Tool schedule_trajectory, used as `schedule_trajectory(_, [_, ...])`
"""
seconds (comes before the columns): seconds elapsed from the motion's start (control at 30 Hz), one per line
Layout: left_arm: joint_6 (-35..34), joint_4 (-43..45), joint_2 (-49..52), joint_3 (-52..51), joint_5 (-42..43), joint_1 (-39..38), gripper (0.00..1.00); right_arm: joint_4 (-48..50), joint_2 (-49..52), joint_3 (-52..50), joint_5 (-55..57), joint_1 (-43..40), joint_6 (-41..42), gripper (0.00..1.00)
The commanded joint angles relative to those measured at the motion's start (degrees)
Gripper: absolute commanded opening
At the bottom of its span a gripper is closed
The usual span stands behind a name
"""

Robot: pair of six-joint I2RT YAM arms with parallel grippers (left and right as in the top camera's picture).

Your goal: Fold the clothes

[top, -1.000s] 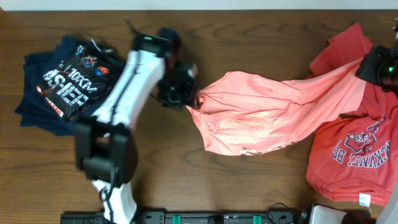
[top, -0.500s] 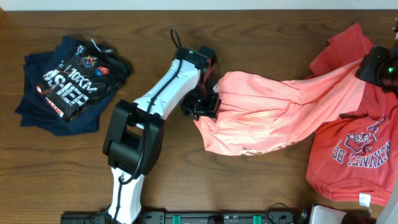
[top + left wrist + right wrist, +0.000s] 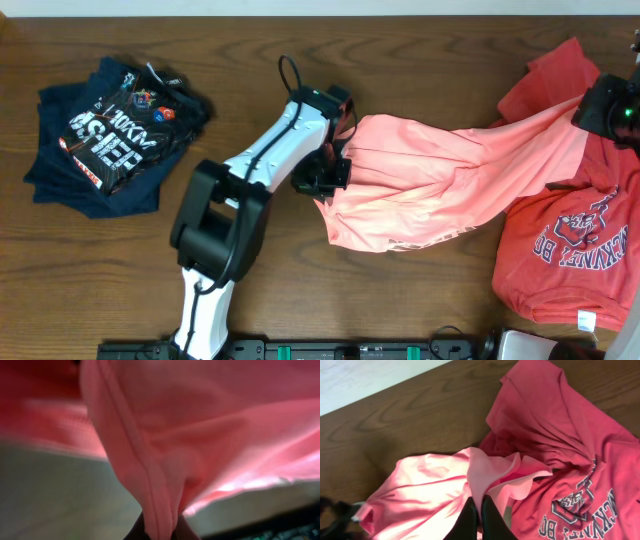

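The light salmon-pink shirt (image 3: 430, 180) hangs stretched across the table between my two grippers. My left gripper (image 3: 322, 178) is at the shirt's left end, shut on a bunched seam. In the left wrist view that seam (image 3: 150, 485) runs down into the closed left gripper (image 3: 161, 532), and the blurred cloth fills the upper part of the frame. My right gripper (image 3: 588, 114) holds the right end at the far right. The right wrist view shows the right gripper (image 3: 480, 510) shut on a fold of the pink shirt (image 3: 430, 490).
A darker coral-red shirt (image 3: 570, 250) with printed lettering lies spread at the right, under the pink shirt's right end; the right wrist view shows the same coral-red shirt (image 3: 555, 425). A pile of navy garments (image 3: 110, 135) with white print sits at the far left. Bare wood table (image 3: 420, 50) lies between.
My left arm came down at the pink shirt's left edge, and its gripper closed on the cloth. The right gripper has not moved.
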Motion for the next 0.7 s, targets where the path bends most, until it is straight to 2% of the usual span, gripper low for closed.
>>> schedule_trajectory(0.0, [3.10,-3.52,-9.90,5.95,-0.81,3.69,0.06,-0.20,-0.07,0.13,2.54,-0.39,-1.03,0.01])
schedule_trajectory(0.17, [4.79,-8.15,-22.49,12.46,-0.74,14.32,0.06,-0.13,-0.07,0.13,2.49,-1.29,-0.98,0.01])
schedule_trajectory(0.37, [4.79,-4.85,-36.68,15.43,5.95,33.31,0.06,0.07,-0.24,0.15,2.51,-2.78,-1.01,0.01])
schedule_trajectory(0.53, [4.76,-4.46,-43.19,15.43,12.04,46.31,0.06,1.53,-1.73,0.85,2.12,-4.68,-0.11,0.01])
schedule_trajectory(0.67, [4.74,-3.34,-44.98,15.41,17.66,51.87,0.06,2.82,-2.56,2.01,1.38,-5.07,-0.17,0.01])
